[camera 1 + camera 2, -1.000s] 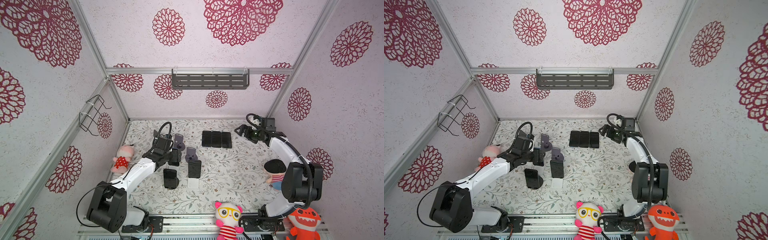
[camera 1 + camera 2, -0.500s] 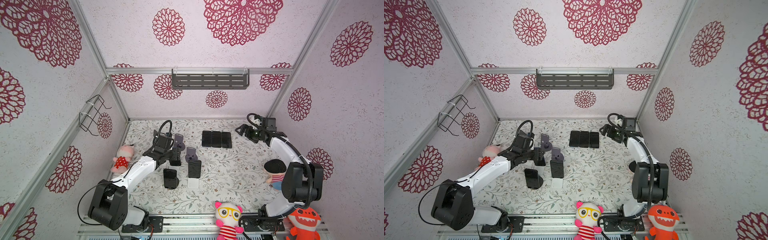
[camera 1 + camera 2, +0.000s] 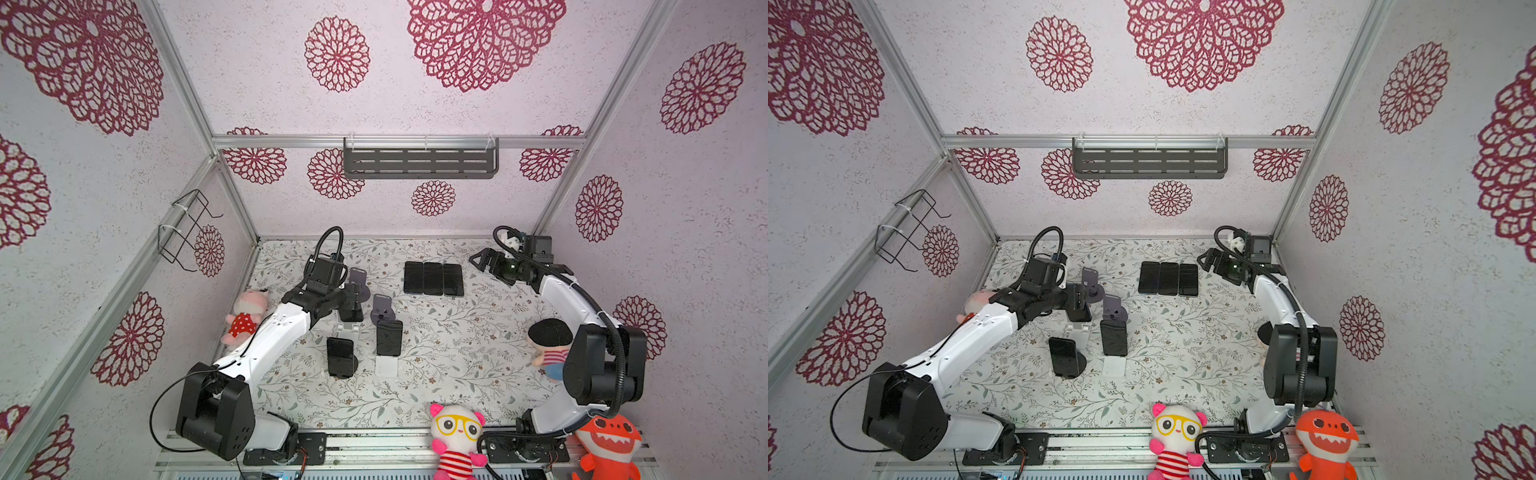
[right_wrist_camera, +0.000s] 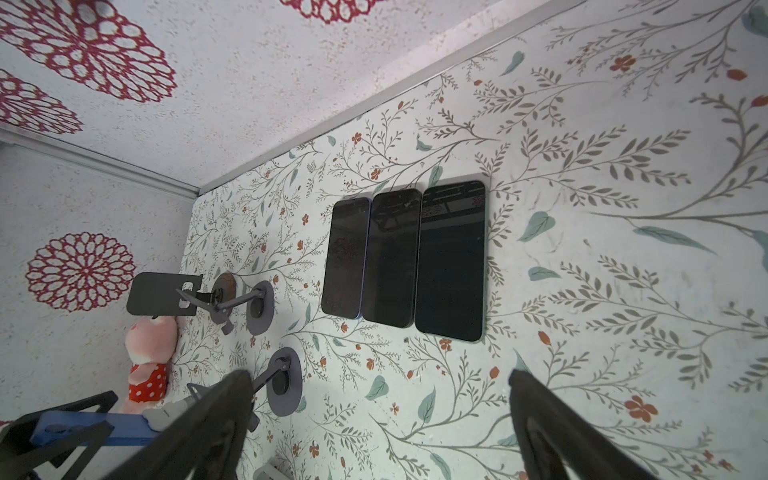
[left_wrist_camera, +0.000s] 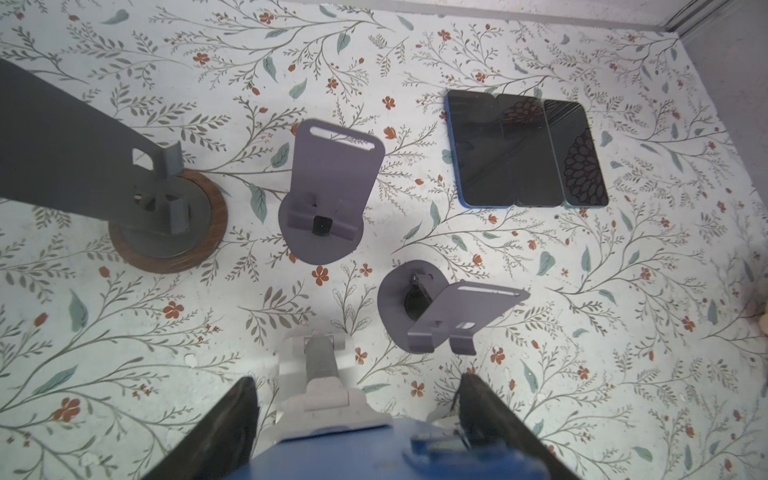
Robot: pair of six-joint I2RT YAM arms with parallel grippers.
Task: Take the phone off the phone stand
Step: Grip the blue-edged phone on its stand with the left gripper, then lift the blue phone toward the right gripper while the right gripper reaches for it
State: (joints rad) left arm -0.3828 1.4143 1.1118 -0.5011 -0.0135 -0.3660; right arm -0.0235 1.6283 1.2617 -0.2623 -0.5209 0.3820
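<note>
Phone gripped by left gripper, purple stand adj.

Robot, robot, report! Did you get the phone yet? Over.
Left tool clamped on blue phone, already off white stand. Right tool open, empty. Empty purple stand close by; lift path looks clear.

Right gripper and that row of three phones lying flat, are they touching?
Apart. In the right wrist view the right gripper stands open, both fingers short of the three phones, bare mat between.
</note>
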